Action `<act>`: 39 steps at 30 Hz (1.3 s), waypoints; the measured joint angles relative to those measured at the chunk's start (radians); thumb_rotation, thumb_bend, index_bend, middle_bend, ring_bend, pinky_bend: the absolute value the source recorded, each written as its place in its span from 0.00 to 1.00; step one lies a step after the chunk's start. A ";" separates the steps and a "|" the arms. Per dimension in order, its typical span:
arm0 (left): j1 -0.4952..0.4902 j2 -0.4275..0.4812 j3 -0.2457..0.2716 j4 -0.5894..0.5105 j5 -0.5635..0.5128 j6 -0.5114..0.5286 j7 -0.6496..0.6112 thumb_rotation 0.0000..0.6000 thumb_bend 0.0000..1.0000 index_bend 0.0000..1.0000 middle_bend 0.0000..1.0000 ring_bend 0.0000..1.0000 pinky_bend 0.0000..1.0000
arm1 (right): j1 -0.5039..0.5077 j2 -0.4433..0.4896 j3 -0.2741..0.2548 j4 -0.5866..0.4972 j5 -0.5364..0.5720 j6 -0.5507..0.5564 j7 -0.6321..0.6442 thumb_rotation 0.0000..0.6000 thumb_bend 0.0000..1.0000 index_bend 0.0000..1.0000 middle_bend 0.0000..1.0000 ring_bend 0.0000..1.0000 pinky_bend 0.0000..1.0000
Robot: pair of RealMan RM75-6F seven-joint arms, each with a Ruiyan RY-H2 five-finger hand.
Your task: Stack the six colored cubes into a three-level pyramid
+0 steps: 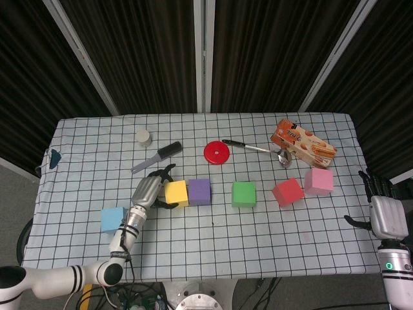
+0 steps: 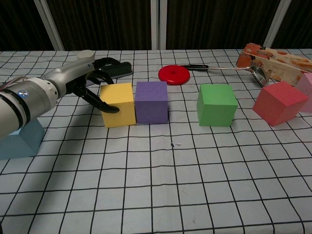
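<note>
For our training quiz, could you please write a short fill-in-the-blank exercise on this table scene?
1. The left robot hand touches the ____ cube.
2. The purple cube sits directly beside the ____ cube.
3. The red disc lies next to a ____.
4. The pink cube sits nearest the ____ cube.

Missing words: yellow; yellow; ladle; red

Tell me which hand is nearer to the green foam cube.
Left. The left hand sits at the yellow foam cube, with the purple foam cube between it and the green foam cube. The right hand hangs beyond the table's right edge, much farther away.
</note>
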 measured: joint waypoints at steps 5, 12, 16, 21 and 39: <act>0.000 0.000 0.000 -0.002 0.002 0.000 -0.002 1.00 0.16 0.08 0.52 0.16 0.16 | 0.001 -0.002 -0.001 -0.001 -0.003 -0.001 -0.003 1.00 0.02 0.00 0.00 0.00 0.00; 0.000 -0.008 0.005 0.012 0.008 0.004 0.003 1.00 0.16 0.08 0.52 0.16 0.16 | 0.001 -0.004 -0.002 0.001 -0.001 -0.003 -0.004 1.00 0.02 0.00 0.00 0.00 0.00; -0.002 -0.010 0.001 0.019 0.006 0.000 0.000 1.00 0.16 0.08 0.52 0.16 0.16 | 0.000 -0.004 -0.003 0.001 -0.002 -0.004 -0.004 1.00 0.02 0.00 0.00 0.00 0.00; -0.002 -0.011 -0.001 0.022 0.003 -0.002 -0.003 1.00 0.16 0.08 0.52 0.16 0.16 | 0.002 -0.005 -0.005 0.002 0.000 -0.010 -0.005 1.00 0.02 0.00 0.00 0.00 0.00; -0.009 0.008 0.017 0.018 0.000 -0.038 0.012 1.00 0.13 0.06 0.25 0.11 0.15 | 0.006 0.002 -0.008 -0.012 0.015 -0.031 -0.022 1.00 0.01 0.00 0.00 0.00 0.00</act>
